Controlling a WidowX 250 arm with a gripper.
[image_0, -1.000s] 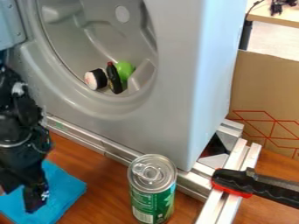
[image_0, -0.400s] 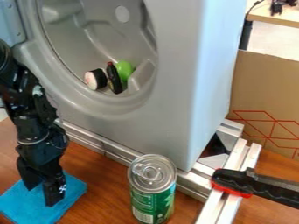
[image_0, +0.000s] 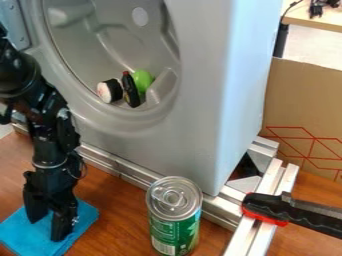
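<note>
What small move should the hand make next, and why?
I'd probably ease the hand down slightly, fingers apart. They point down over the blue cloth, which shows between them, ungripped and lying flat on the table. Whether the tips touch it, I can't tell.

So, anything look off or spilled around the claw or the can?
No visible spill or damage. The can is upright, and the claw is at the blue cloth. Mildly odd: a dark bottle and a green object in what looks like a washer drum.
</note>
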